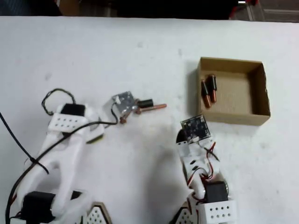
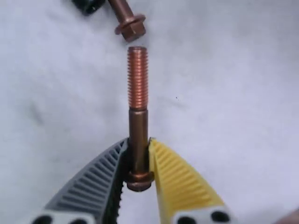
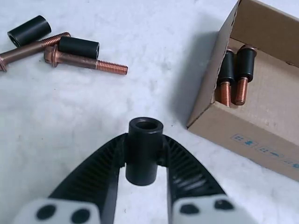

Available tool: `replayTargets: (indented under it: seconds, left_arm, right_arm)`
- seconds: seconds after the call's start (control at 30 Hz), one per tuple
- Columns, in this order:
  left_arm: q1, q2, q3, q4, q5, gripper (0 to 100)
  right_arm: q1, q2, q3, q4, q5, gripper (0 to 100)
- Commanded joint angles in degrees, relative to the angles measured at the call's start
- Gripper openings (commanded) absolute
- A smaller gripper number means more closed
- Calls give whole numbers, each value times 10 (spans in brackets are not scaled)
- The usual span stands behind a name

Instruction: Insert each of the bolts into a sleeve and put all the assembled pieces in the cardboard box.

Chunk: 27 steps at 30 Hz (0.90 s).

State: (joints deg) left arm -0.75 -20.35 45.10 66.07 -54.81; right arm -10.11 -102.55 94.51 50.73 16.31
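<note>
— Box [image 1: 232,117]?
— Right of centre in the high view, two assembled pieces [image 1: 209,91] inside.
— Left gripper [image 2: 138,145]?
— Clamped on a bolt [image 2: 138,93] near its head, threads pointing straight away from the fingers.
— Right gripper [image 3: 144,140]?
— Pinching a sleeve [image 3: 144,154]; bore probably needs lining up with that bolt axis.

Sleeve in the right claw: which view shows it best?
Right wrist view: the sleeve sits clamped in the right claw, bore facing the camera. In the high view the wrist board hides it; the left wrist view faces the bolt in the left claw.
</note>
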Motion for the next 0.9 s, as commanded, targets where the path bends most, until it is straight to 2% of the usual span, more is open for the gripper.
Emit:
replayTargets:
  seconds: [0.0,0.13,0.43,0.87]
  left_arm:
    - [-29,-26,-5,0,-46,22]
    - [-47,-26,3,-19,-67,22]
    - [-51,-26,111,-171,-145,22]
    - [-48,-26,119,-178,-155,24]
  right_arm:
    - [-6,-6,-4,-15,-2,17]
    - [-6,-6,-4,-15,-2,17]
    - [-6,-6,-4,-15,-2,17]
    - [-6,-6,-4,-15,-2,17]
